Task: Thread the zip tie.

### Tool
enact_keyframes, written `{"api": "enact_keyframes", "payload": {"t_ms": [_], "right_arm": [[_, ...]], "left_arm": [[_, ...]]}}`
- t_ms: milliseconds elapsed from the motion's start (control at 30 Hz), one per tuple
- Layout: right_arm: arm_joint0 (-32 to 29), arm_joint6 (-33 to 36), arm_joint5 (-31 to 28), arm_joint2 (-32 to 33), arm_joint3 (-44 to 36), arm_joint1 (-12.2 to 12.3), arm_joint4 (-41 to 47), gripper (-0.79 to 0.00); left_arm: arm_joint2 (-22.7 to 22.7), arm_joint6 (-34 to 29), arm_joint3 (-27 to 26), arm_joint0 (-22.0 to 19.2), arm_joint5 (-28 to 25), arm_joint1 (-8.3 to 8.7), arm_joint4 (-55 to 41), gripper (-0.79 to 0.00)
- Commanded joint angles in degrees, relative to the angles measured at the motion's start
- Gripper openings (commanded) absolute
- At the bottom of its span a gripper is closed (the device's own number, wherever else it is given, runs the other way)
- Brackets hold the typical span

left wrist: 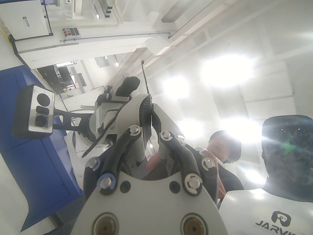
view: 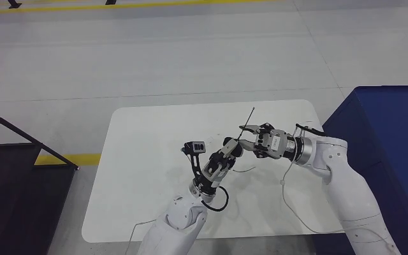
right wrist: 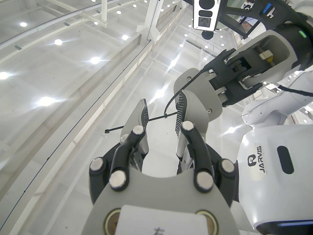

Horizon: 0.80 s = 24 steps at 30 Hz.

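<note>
A thin black zip tie (view: 247, 121) sticks up slanted above the white table (view: 140, 191), where both arms meet. My left gripper (view: 233, 148) is shut on the zip tie (left wrist: 144, 76), whose free end pokes out past the fingertips in the left wrist view. My right gripper (right wrist: 162, 107) stands open. The zip tie (right wrist: 156, 118) runs straight across the gap between its fingers, and a curved part loops up to the left gripper (right wrist: 195, 91) close behind. From above, the right gripper (view: 250, 141) sits right beside the left one, over the table's middle.
A blue cabinet (view: 376, 127) stands off the table's right side. A thin light cable (view: 293, 204) lies across the table under the right arm. A black frame (view: 32, 146) stands at the left, off the table.
</note>
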Motion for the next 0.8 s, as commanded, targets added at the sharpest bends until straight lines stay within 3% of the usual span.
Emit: {"api": "enact_keyframes", "payload": {"t_ms": [0, 200, 333, 767], "right_arm": [[-0.04, -1.00, -0.69, 0.11, -0.17, 0.00, -0.08, -0.526], [-0.21, -2.02, -1.47, 0.24, -0.44, -0.02, 0.04, -0.576], [-0.28, -1.68, -1.78, 0.29, -0.55, -0.02, -0.47, -0.723], [-0.12, 1.92, -3.52, 0.87, -1.42, 0.18, -6.25, -0.680]], "left_arm": [[0.05, 0.06, -0.17, 0.09, -0.05, -0.01, 0.10, -0.785], [0.07, -0.36, -0.42, 0.26, 0.18, 0.02, -0.14, -0.785], [-0.01, -0.39, -0.47, 0.27, 0.55, 0.03, -0.28, -0.785], [-0.16, -0.19, -0.83, -0.11, 2.63, 0.00, -0.63, -0.785]]}}
